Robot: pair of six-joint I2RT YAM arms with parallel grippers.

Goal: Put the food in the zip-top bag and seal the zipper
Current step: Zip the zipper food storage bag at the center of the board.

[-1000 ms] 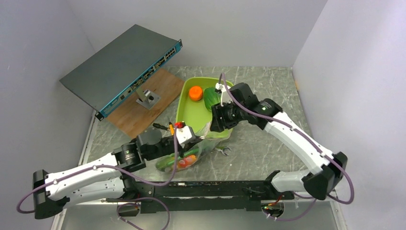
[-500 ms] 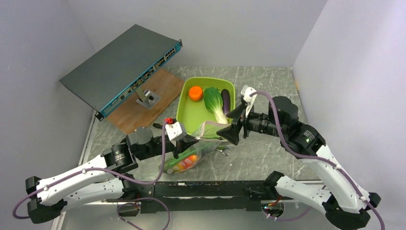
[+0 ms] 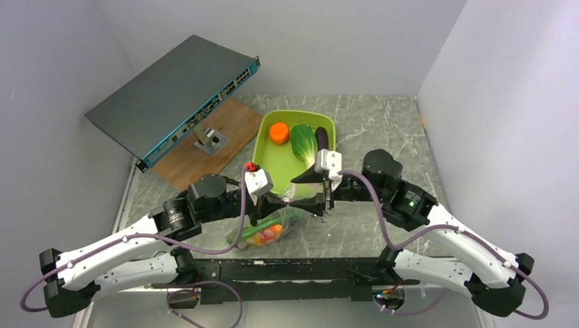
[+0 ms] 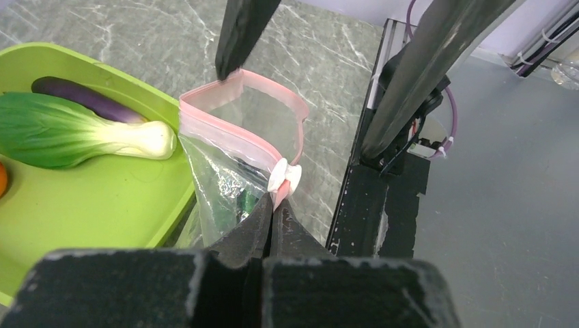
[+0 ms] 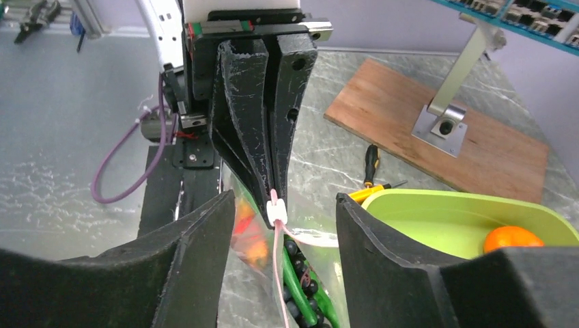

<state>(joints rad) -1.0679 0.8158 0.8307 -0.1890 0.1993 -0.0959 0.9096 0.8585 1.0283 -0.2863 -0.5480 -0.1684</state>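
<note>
Pink zipper [image 4: 239, 133] is clamped at one end in your left pincer [image 4: 273, 213], to hold the zip-top bag [image 4: 218, 171] up and gaping near the tabletop's [image 3: 382, 137] six o'clock edge; your right pincer [image 5: 283, 205] straddles the mouth, jaws apart, gripping nothing. Bok choy [image 3: 302, 142], eggplant [image 3: 321, 139] and orange [image 3: 278, 132] lie in the green tub [image 3: 273, 167] at the bag's twelve o'clock.
</note>
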